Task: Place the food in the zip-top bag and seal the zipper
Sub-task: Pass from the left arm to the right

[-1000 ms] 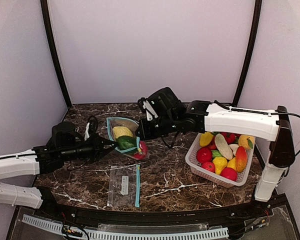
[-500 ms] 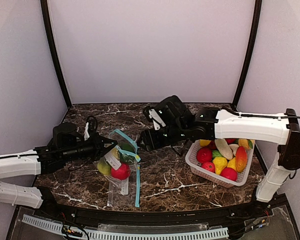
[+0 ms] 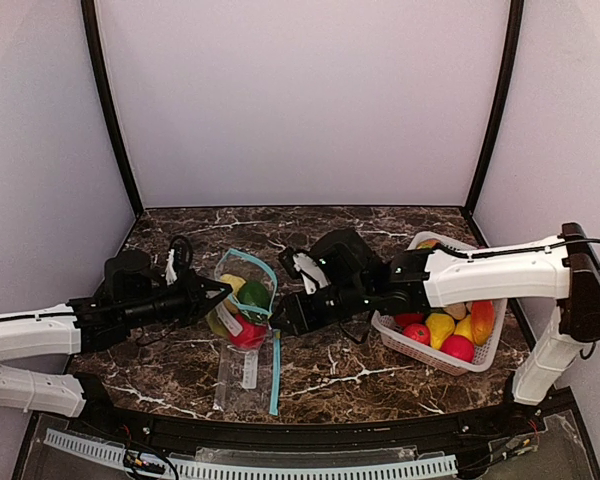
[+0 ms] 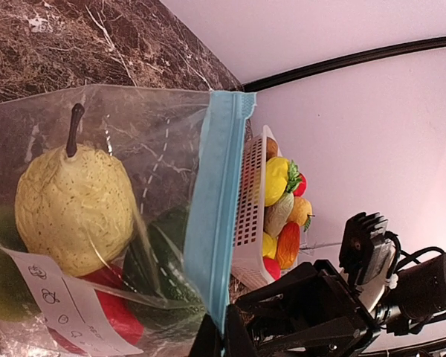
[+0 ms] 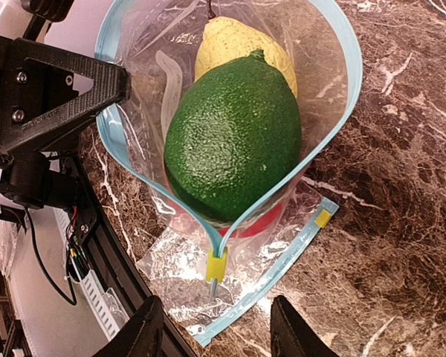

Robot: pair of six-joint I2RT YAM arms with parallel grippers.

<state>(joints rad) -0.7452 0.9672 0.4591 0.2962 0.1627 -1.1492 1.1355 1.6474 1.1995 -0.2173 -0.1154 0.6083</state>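
A clear zip-top bag [image 3: 242, 300] with a blue zipper strip [image 4: 215, 216] hangs from my left gripper [image 3: 223, 288], which is shut on the strip partway along one side of the bag's mouth. Inside are a yellow pear [image 4: 73, 208], a green fruit [image 5: 234, 137] and a red fruit [image 4: 115, 316]. The bag's mouth is open. A yellow slider [image 5: 216, 264] sits at one end of the zipper. My right gripper [image 5: 217, 335] is open and empty, just short of the slider, and shows to the right of the bag in the top view [image 3: 282, 318].
A white slotted basket [image 3: 408, 342] with several more toy fruits stands at the right. It also shows in the left wrist view [image 4: 245, 223]. A second, empty zip-top bag [image 3: 248, 372] lies flat on the marble table under the hanging one.
The left gripper has barely moved and still holds the bag. The right arm has swung down and towards the front, close to the bag's free end.
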